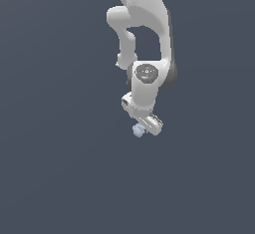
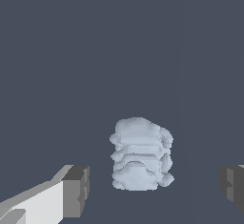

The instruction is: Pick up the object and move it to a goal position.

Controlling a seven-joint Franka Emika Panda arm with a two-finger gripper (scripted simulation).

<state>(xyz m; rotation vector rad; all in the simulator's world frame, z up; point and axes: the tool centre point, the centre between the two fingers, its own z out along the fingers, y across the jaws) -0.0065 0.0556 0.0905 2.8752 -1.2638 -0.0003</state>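
Spread wide and holding nothing, gripper (image 2: 152,189) straddling the object (image 2: 140,155), pale lump sitting between the fingertips (image 2: 76,189), apparently lined up for a clean squeeze.

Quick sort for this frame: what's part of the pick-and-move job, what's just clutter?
Job:
- pale blue-grey chunk, lying between the open fingers
- gripper, open, fingers either side of the chunk, not touching it

Clutter:
- nothing else visible; only the plain dark floor. No goal marker shows in either view.
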